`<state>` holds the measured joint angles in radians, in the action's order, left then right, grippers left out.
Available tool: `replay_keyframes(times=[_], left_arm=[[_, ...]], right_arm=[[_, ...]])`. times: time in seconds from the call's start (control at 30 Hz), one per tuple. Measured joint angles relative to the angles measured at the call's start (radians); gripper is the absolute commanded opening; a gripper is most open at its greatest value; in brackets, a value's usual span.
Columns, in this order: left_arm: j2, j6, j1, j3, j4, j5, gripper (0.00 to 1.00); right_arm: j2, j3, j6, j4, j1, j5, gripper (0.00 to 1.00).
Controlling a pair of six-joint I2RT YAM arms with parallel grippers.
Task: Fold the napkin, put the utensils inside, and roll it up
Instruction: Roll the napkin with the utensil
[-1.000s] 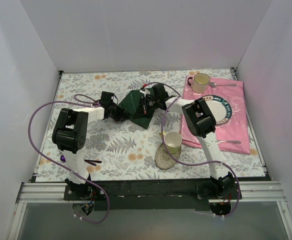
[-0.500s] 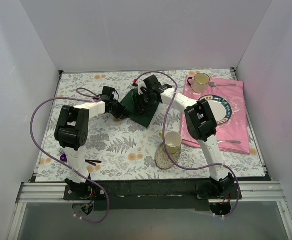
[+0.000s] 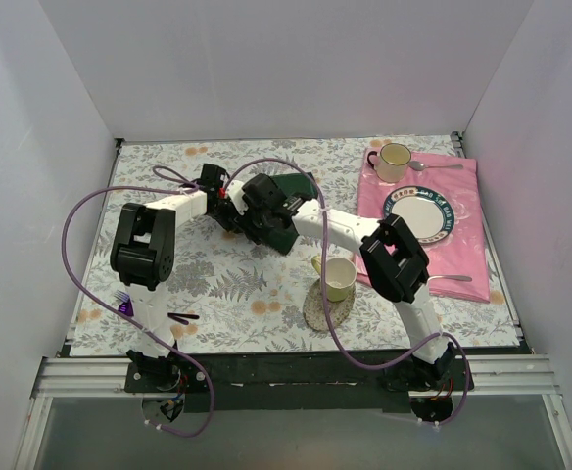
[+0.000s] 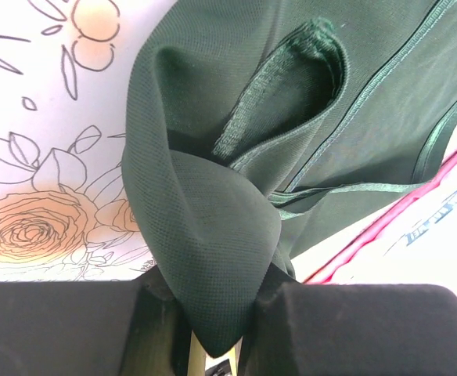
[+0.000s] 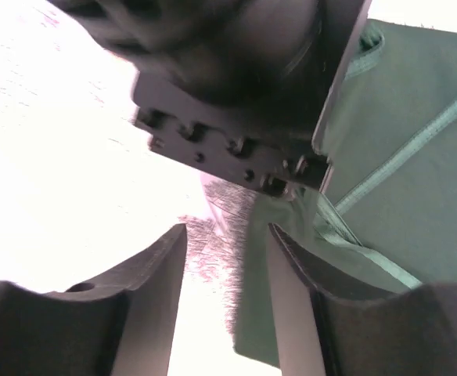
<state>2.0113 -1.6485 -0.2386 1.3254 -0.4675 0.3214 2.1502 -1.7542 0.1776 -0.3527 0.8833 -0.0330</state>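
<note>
Green napkin is pinched in the left end effector; the right end effector, jaws apart and empty, hovers just beside it

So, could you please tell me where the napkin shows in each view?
Top external: napkin at centre, toward the back.
Left wrist: napkin fills the middle and right.
Right wrist: napkin along the right side.
Shared landmark: the floral tablecloth under it.

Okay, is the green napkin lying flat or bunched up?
Bunched up: in the left wrist view the dark green napkin is crumpled into folds, one fold pinched in the left gripper.
</note>
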Motion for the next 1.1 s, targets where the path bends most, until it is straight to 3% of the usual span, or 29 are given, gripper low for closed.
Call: replay_keyframes(times=[0.3, 0.87, 0.97, 1.07, 1.1], left_arm=[[0.009, 0.011, 0.0, 0.007, -0.005, 0.031, 0.0], [0.009, 0.023, 0.017, -0.007, -0.002, 0.077, 0.0], [0.01, 0.028, 0.024, -0.011, -0.003, 0.09, 0.0], [0.009, 0.033, 0.03, -0.015, -0.003, 0.101, 0.0], [0.009, 0.035, 0.031, -0.016, -0.003, 0.104, 0.0]], right_arm=[[0.0, 0.168, 0.072, 0.112, 0.01, 0.097, 0.52], [0.01, 0.2, 0.125, 0.221, 0.022, 0.189, 0.55], [0.021, 0.196, 0.131, 0.238, 0.022, 0.191, 0.51], [0.032, 0.191, 0.133, 0.256, 0.022, 0.191, 0.4], [0.039, 0.185, 0.129, 0.263, 0.022, 0.191, 0.31]])
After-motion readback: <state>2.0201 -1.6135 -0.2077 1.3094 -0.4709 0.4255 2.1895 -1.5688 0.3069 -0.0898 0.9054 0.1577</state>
